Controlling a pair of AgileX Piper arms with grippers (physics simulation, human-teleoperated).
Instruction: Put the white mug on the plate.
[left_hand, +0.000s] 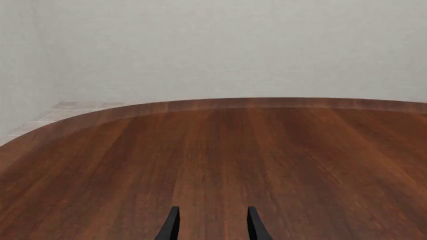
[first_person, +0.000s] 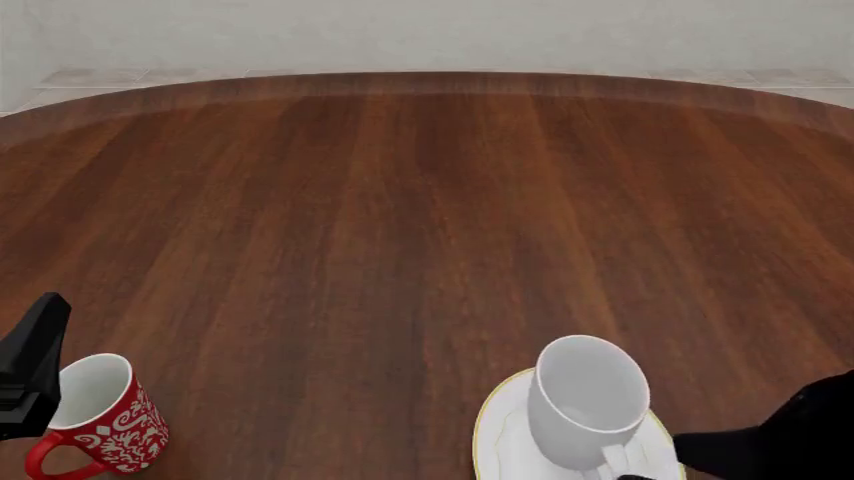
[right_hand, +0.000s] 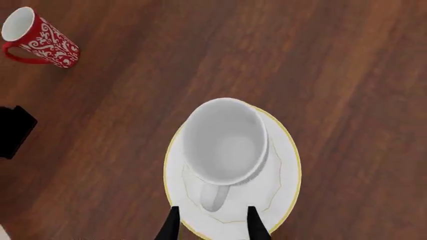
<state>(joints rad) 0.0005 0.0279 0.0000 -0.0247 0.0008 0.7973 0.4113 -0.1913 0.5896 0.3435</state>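
Front view, scanning from the left edge. We note a dark piece of the left arm (first_person: 30, 365) at about 8 o'clock in the frame, just beside the red mug (first_person: 96, 415). The red mug stands upright on the wooden table (first_person: 400, 220), white floral pattern on its side, loop handle at its lower left. It sits well apart from the task's things.

Left wrist view: we see the left gripper (left_hand: 212, 226) over bare wood, its two black fingertips (left_hand: 171, 225) spread apart with nothing between them. The table's curved far edge meets a pale wall (left_hand: 220, 45).

Moving right in the front view, toward 5 o'clock: the plate (first_person: 501, 430) lies flat on the table, gold rim showing. The white mug (first_person: 585, 400) stands upright on the plate, mouth open upward, empty inside.

Right wrist view: we look down into the white mug (right_hand: 225, 145); its handle points toward the right gripper (right_hand: 212, 225). The fingers are parted and hold nothing; the handle sits near the gap between them, and we cannot tell whether they touch it. The plate (right_hand: 283, 170) rings the mug's base. The red mug (right_hand: 39, 37) shows far off.

At the far right of the front view, the dark bulk of the right arm (first_person: 787, 440) sits at 4 o'clock, just beside the plate.
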